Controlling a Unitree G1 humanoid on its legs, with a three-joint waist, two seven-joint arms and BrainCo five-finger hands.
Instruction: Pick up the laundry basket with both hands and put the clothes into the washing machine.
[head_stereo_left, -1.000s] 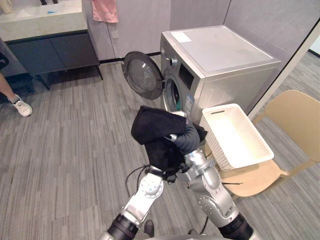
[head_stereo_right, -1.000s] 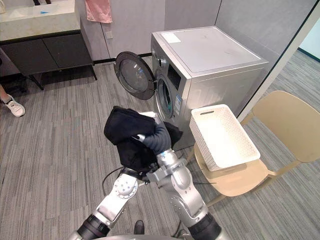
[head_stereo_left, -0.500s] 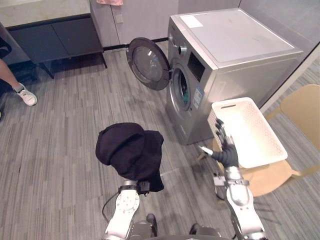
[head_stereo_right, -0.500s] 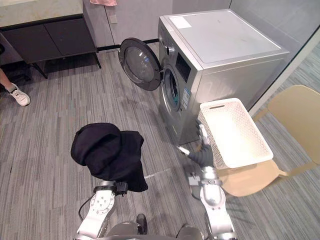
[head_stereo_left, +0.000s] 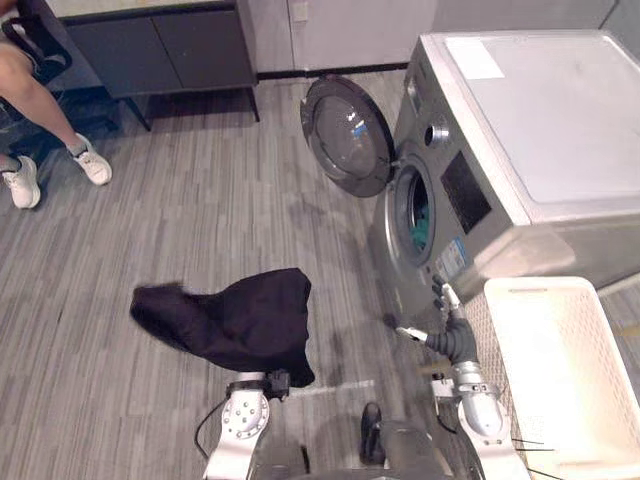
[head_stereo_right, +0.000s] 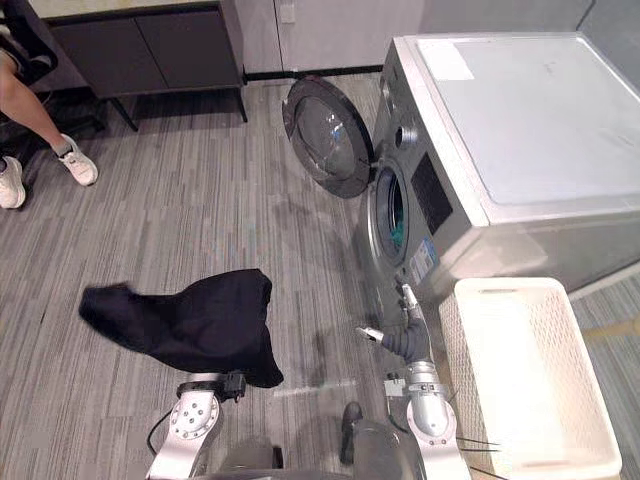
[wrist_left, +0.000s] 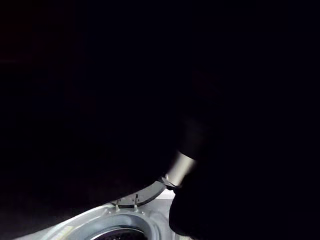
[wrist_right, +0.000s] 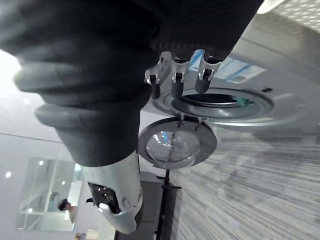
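Observation:
A black garment (head_stereo_left: 228, 320) hangs draped over my left hand (wrist_left: 181, 164), held low over the floor to the left of the washing machine (head_stereo_left: 520, 130). The cloth covers the hand and darkens most of the left wrist view. My right hand (head_stereo_left: 447, 338) is open and holds nothing, just in front of the machine's lower front panel. The round door (head_stereo_left: 345, 135) stands swung open, and a teal cloth (head_stereo_left: 420, 226) shows inside the drum. The white laundry basket (head_stereo_left: 560, 370) sits empty at the lower right, beside my right arm.
A dark cabinet (head_stereo_left: 160, 45) stands along the back wall. A person's legs and white shoes (head_stereo_left: 92, 160) are at the far left. Grey plank floor (head_stereo_left: 200, 220) spreads between the cabinet, the garment and the machine.
The camera has tipped down and closer to the machine. My right hand has left the garment and moved right, toward the machine. The garment now hangs lower, spread out to the left.

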